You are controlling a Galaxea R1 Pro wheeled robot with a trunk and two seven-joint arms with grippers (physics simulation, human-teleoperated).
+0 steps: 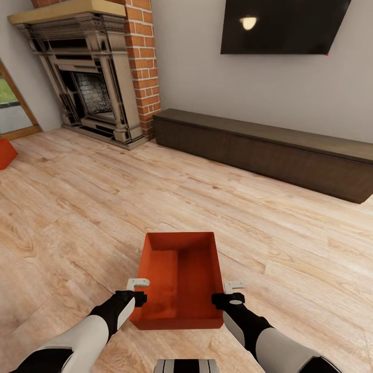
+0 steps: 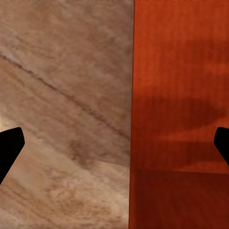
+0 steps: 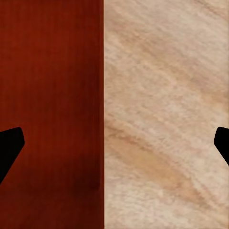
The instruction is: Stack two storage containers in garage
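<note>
An orange-red storage container [image 1: 178, 280], open-topped and empty, sits on the light wood plank floor [image 1: 93, 207] of the living room just ahead of me. My left gripper [image 1: 137, 290] stands over its left wall, my right gripper [image 1: 231, 293] over its right wall. In the left wrist view the left gripper [image 2: 119, 143] is open, its dark fingertips [image 2: 10, 143] far apart, with the container's wall [image 2: 181, 95] between them. The right gripper [image 3: 119, 143] is open the same way astride the other wall [image 3: 52, 95]. A second storage container [image 1: 6, 153] shows partly at the far left edge.
A brick fireplace [image 1: 90, 77] fills the back left corner, with a glass door [image 1: 13, 103] beside it. A long dark low bench [image 1: 269, 153] runs along the back wall under the wall TV [image 1: 282, 26]. Bare plank floor lies all around the near container.
</note>
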